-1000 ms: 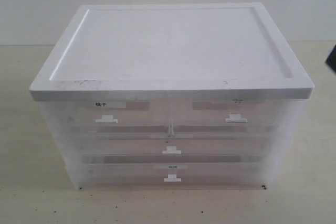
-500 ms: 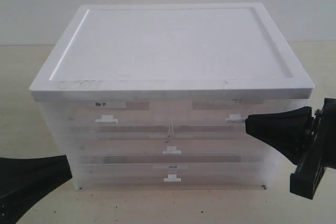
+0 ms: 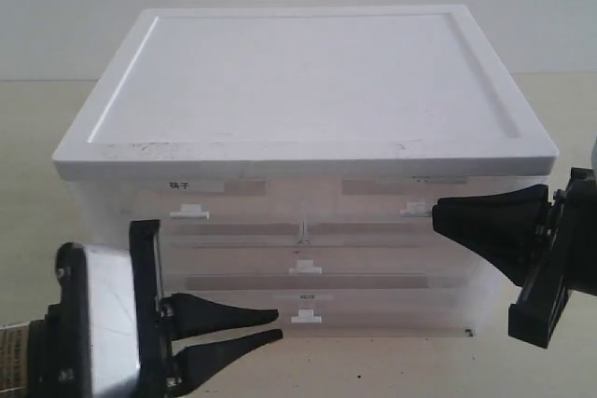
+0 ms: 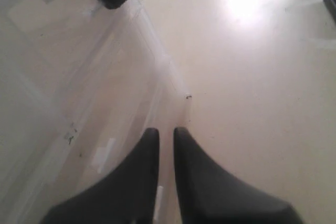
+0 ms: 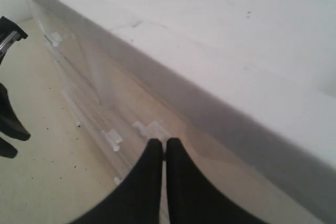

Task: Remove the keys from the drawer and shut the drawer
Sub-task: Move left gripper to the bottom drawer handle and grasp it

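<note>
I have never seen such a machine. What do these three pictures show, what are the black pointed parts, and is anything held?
This is a robot with two arms, each ending in two black fingers. The wide picture comes from a camera off the arms: a translucent cabinet stands on a beige table. The left fingers, slightly apart, are low before the bottom drawer; the right fingers, almost together, are by the upper right drawer. The other two come from wrist cameras, looking along those fingers. Nothing is held. The middle drawer is closed; no keys show.
</note>
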